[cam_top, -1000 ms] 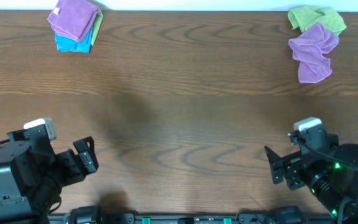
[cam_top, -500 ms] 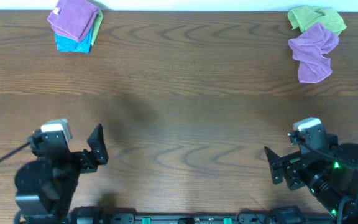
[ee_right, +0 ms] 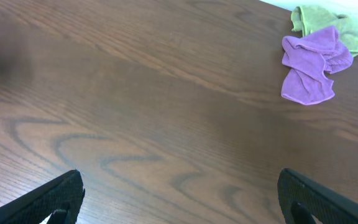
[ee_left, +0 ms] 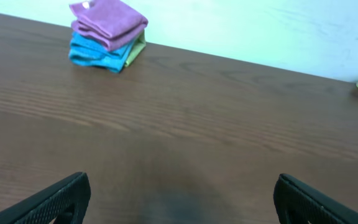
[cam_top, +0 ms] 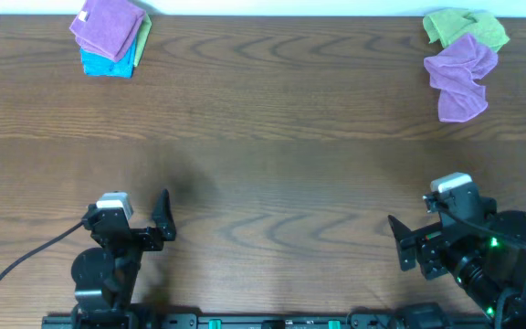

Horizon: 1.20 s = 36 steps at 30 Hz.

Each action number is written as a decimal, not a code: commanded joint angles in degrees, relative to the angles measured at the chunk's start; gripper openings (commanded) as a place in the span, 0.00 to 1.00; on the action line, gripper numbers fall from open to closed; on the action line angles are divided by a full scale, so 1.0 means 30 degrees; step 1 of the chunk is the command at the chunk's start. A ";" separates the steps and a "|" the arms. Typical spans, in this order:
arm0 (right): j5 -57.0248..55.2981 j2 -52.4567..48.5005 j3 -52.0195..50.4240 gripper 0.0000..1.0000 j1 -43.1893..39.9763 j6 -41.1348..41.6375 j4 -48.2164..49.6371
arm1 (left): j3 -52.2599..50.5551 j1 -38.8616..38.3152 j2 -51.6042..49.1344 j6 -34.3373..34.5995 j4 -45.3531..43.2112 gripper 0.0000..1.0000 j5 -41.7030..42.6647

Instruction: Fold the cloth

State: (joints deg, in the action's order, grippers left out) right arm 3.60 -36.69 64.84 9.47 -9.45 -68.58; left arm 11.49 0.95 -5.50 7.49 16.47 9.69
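Observation:
A crumpled purple cloth lies at the far right of the table, partly over a crumpled green cloth; both show in the right wrist view, purple and green. A folded stack, purple cloth on blue and green, sits at the far left and shows in the left wrist view. My left gripper is open and empty at the near left. My right gripper is open and empty at the near right.
The wooden table stretches between the two piles. A pale wall runs behind its far edge. A black cable trails from the left arm.
My left arm has swung right and turned, its gripper now pointing toward the far side of the table. The right arm has not moved.

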 commanded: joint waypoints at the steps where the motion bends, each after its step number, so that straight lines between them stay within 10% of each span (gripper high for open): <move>1: -0.0058 0.0015 0.0022 0.99 -0.0138 0.0204 -0.0029 | -0.0831 -0.0080 0.0736 0.0313 -0.0590 0.95 0.0153; 36: -0.0058 0.0015 0.0022 0.99 -0.0138 0.0204 -0.0029 | -0.2616 -0.0080 0.1727 0.0714 -0.1530 0.95 -0.0379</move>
State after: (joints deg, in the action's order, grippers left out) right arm 3.60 -36.69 64.82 9.47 -9.45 -68.58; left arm 5.34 0.95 -0.73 9.65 11.73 9.63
